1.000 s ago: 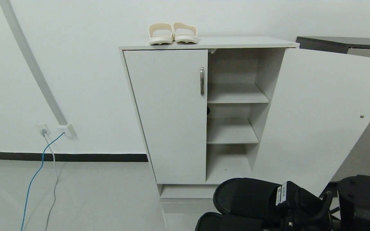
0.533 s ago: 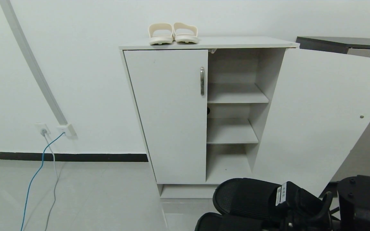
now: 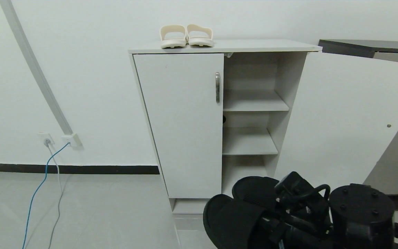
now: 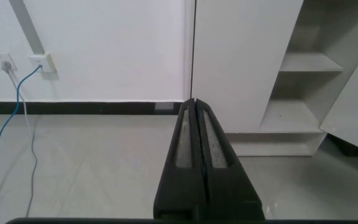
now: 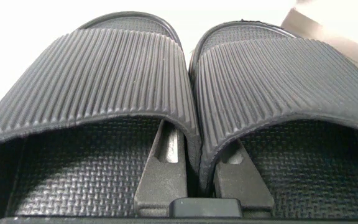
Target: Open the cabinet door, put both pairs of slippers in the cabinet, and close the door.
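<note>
A white cabinet (image 3: 219, 45) stands against the wall, its left door (image 3: 181, 128) closed and its right door (image 3: 340, 121) swung wide open, baring three shelves (image 3: 249, 143). A cream pair of slippers (image 3: 186, 35) rests on the cabinet top. My right gripper (image 5: 199, 177) is shut on a black pair of slippers (image 3: 240, 214), its fingers (image 5: 163, 168) tucked under the straps and pinching the two inner edges together. The black pair hangs low in front of the open compartment. My left gripper (image 4: 194, 143) is shut with nothing in it, above the floor left of the cabinet.
A metal handle (image 3: 217, 87) sits on the closed door's edge. Wall sockets (image 3: 45, 138) with a blue cable (image 3: 36, 190) trailing over the floor lie at the left. A dark piece of furniture (image 3: 368, 46) stands behind the open door. Bare floor spreads left of the cabinet.
My right arm has shifted left toward the cabinet opening with the black slippers, which have tipped so their soles face the head camera. The cabinet and cream pair are unmoved.
</note>
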You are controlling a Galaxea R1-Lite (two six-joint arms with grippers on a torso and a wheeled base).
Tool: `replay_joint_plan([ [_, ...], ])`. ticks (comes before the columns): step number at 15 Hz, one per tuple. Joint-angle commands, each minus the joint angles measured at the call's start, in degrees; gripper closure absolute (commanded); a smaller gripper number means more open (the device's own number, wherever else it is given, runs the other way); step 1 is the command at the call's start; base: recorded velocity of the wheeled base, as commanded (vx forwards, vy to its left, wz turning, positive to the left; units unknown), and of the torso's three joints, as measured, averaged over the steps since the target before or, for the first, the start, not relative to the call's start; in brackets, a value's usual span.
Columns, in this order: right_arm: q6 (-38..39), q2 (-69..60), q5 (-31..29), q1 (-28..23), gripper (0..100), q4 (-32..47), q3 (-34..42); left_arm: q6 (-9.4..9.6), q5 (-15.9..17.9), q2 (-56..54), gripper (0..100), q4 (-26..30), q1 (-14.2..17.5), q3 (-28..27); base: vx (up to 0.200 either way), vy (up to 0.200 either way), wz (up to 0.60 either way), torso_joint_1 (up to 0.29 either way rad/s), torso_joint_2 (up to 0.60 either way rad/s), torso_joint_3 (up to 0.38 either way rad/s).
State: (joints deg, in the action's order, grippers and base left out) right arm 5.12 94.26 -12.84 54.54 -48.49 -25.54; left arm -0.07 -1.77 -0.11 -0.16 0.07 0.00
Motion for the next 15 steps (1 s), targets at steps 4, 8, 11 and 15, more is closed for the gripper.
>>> replay_joint_plan([
  [4, 6.57, 17.01, -21.00, 2.76, 100, 0.15, -14.80, 0.07, 0.10, 0.20, 100, -0.02, 0.01, 0.00, 0.000, 0.000, 0.00, 0.000, 0.00, 0.000],
  [8, 11.05, 23.87, -28.38, -0.58, 100, 0.24, -22.54, 0.07, 0.10, 0.20, 100, -0.02, 0.01, 0.00, 0.000, 0.000, 0.00, 0.000, 0.00, 0.000],
  [11, 11.05, 25.10, -31.02, -1.81, 100, 0.24, -24.12, 0.07, 0.19, 0.20, 100, -0.02, 0.01, 0.00, 0.000, -0.067, 0.00, 0.001, 0.00, 0.001],
  [15, 11.14, 25.54, -31.20, -3.30, 100, 0.24, -24.21, 0.07, 0.19, 0.20, 100, -0.02, 0.01, 0.00, 0.000, -0.200, 0.00, 0.002, 0.00, 0.002],
])
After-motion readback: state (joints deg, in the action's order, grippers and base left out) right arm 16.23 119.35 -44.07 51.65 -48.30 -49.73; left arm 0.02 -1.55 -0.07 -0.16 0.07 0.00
